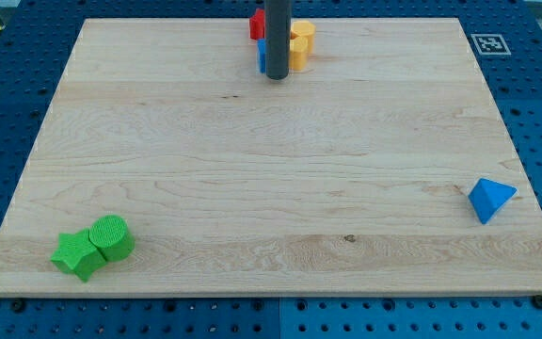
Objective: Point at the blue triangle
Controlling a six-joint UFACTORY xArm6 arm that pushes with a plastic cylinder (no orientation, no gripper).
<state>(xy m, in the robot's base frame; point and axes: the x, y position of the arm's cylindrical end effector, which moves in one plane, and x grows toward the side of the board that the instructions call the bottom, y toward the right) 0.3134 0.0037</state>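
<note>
The blue triangle (490, 199) lies near the board's right edge, low in the view. My tip (277, 77) is at the top middle of the board, far to the upper left of the blue triangle. The rod stands in front of a cluster of blocks: a red block (256, 24), a blue block (263, 56) mostly hidden behind the rod, and a yellow block (300, 44) just right of the rod. The tip is right beside that cluster.
A green star-shaped block (76, 254) and a green cylinder (112, 236) touch each other at the board's lower left corner. The wooden board (271, 169) rests on a blue perforated table. A black-and-white marker (489, 42) sits past the board's upper right corner.
</note>
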